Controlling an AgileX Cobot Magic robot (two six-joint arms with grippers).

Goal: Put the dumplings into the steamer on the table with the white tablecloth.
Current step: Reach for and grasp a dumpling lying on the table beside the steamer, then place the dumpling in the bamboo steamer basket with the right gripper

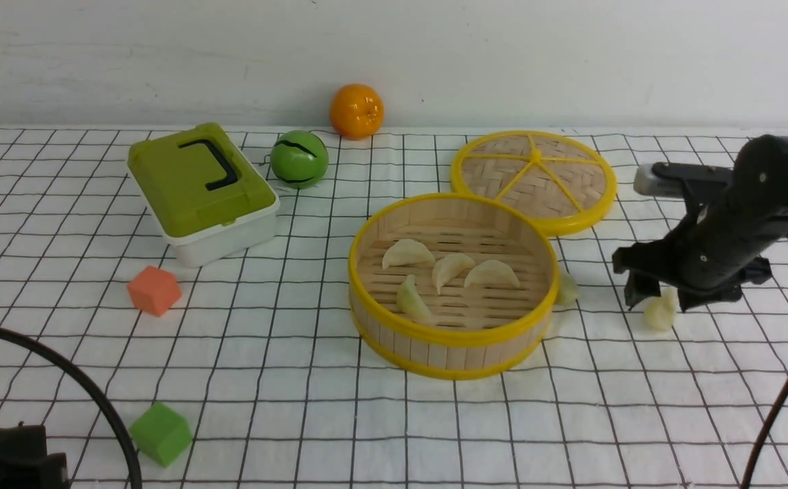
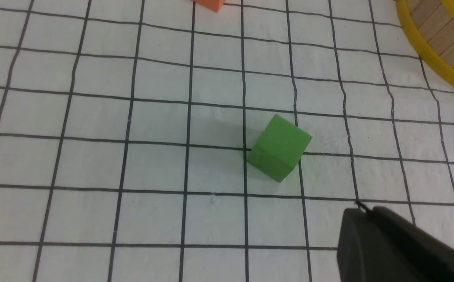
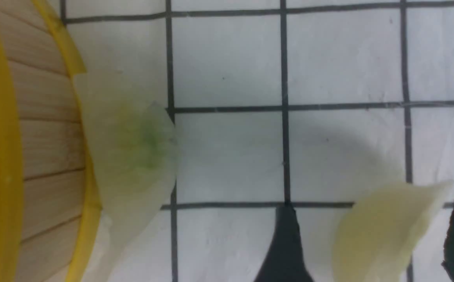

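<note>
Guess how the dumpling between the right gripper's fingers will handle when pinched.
Smooth, glossy-looking skin: the dumpling may slip. Its crescent tapers to thin edges, so the right gripper could squirt it sideways. Small, probably light; lying on the white tablecloth, unlikely to roll.

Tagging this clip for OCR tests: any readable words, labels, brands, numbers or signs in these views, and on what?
No readable text in any view.
green box: only a black handle on the lid, no label.
green ball: a black wavy line, not lettering.
orange cube, green cube, steamer: blank.
tablecloth: black grid lines only.
</note>
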